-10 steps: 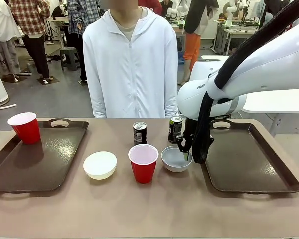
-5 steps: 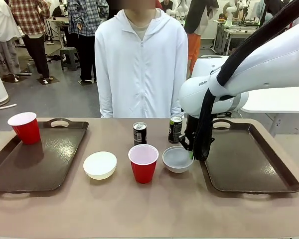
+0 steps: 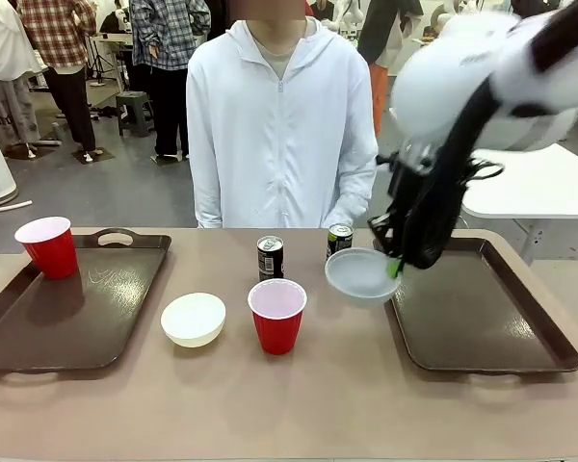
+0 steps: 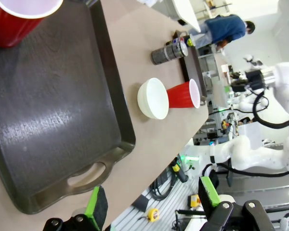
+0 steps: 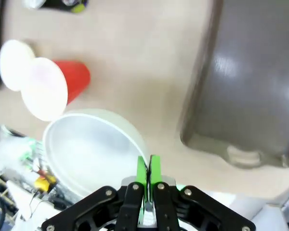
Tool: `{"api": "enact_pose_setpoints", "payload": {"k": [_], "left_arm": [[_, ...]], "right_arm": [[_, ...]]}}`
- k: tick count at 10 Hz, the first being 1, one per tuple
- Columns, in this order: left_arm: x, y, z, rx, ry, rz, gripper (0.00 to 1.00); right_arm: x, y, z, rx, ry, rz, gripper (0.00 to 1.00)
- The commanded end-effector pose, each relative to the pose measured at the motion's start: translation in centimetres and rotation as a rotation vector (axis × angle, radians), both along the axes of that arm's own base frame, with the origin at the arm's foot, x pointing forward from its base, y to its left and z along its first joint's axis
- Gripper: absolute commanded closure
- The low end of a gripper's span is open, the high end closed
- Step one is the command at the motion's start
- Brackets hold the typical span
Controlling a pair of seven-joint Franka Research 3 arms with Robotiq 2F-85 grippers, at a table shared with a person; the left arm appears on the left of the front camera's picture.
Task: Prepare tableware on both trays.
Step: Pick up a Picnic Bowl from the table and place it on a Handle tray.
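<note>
Front view: my right hand is clenched on the rim of the pale grey-white bowl, holding it clear of the table just beside the right tray, which carries nothing yet. The left tray has one red cup. The cream-white bowl, second red cup and two cans stand on the table.

Left wrist view: my left hand hangs released near that tray's handle.

Right wrist view: the pads pinch the bowl's rim.

I judge that most of the placing remains.

Right arm blurred, can half hidden behind bowl
</note>
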State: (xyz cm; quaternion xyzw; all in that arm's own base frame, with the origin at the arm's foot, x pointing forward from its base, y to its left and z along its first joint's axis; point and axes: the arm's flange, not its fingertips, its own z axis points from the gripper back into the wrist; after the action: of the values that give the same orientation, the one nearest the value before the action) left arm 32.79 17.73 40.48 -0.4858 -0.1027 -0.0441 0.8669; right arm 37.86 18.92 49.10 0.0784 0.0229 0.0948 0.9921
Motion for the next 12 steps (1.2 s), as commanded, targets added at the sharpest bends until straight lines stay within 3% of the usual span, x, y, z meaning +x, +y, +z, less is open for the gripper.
{"api": "enact_pose_setpoints", "payload": {"k": [1,3,7,9,12], "left_arm": [[-0.1,0.2,0.2,-0.016,-0.006,0.005,0.00],[-0.1,0.2,0.2,-0.016,-0.006,0.005,0.00],[-0.1,0.2,0.2,-0.016,-0.006,0.005,0.00],[-0.1,0.2,0.2,-0.016,-0.006,0.005,0.00],[-0.1,0.2,0.2,-0.016,-0.006,0.005,0.00]], "right_arm": [[-1.4,-3.1,-0.4,-0.007,0.024,-0.006,1.00],[-1.2,-7.8,-2.2,-0.085,0.042,-0.005,1.00],[0.2,-17.7,-4.7,-0.034,0.032,-0.165,1.00],[2.1,-19.0,-5.3,-0.018,0.022,-0.240,1.00],[6.2,-17.1,-7.7,0.006,0.006,-0.283,1.00]]}}
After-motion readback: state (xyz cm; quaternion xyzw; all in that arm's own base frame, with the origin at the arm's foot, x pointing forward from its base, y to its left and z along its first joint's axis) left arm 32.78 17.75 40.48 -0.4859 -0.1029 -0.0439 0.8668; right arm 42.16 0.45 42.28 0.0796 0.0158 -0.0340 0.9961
